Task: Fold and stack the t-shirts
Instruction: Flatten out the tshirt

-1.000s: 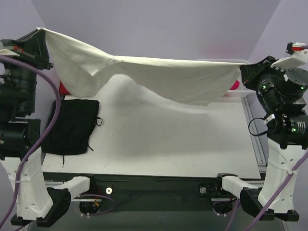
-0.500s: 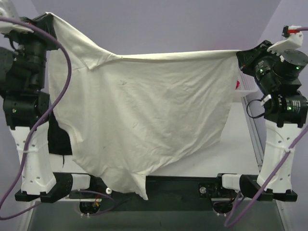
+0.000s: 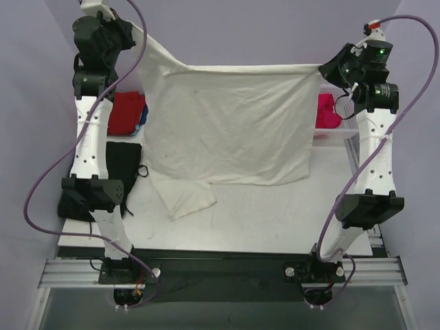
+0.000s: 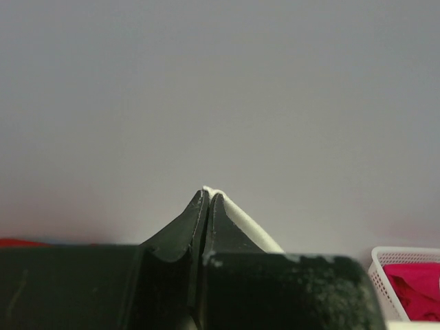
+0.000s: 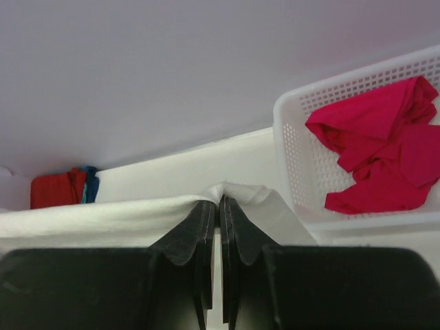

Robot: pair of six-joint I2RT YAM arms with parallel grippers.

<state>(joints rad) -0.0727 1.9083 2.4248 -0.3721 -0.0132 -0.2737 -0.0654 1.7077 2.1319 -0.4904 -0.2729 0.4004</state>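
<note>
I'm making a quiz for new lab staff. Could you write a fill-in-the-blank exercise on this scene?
The white shirt hangs between the left gripper and right gripper, its lower end on the ____.
The pink shirt lies in a white ____.
The cloth just nearer than the red shirt is ____.
Missing: table; basket; black.

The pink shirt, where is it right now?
In the top view it lies in the white basket at the table's far right, beside the held-up cream shirt.
</note>
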